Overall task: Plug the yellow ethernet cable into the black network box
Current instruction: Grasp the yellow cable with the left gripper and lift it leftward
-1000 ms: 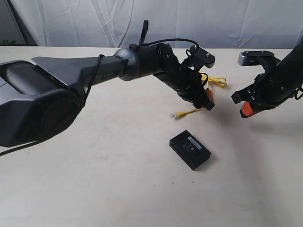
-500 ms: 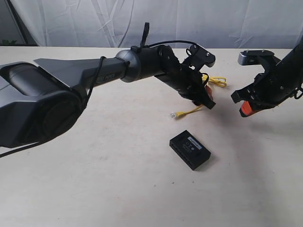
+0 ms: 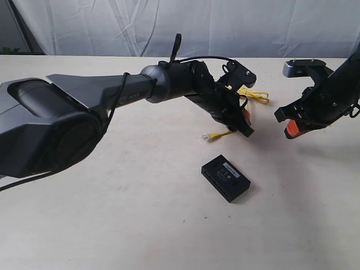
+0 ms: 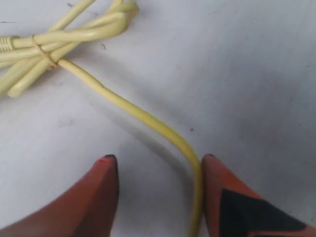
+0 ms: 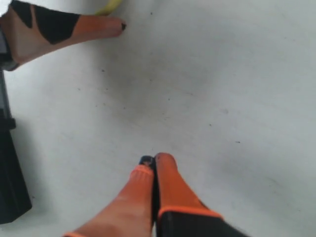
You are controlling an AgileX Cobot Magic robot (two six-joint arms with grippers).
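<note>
— Where's the yellow ethernet cable [image 3: 226, 133] in relation to the left gripper [image 3: 245, 126]?

— Right under it. That gripper is down at the table [image 3: 112, 225] with its orange fingers [image 4: 101, 197] spread, and one loose strand of cable [image 4: 143, 116] runs through the gap, hard against one finger. I can't tell whether it touches. Nothing is pinched.

— And the rest of the cable?

— The tied bundle [image 4: 54, 34] lies just beyond the fingertips. The free end with its clear plug [image 3: 209, 136] sticks out on the near side, pointing away from the black network box [image 3: 226, 178], a little apart from it.

— The right gripper [image 3: 290, 127]?

— Off to the side, near the left one. Its fingers [image 5: 165, 177] are pressed together on nothing.

— Count?

— One cable, one box, two grippers. One plug shows plainly.
</note>
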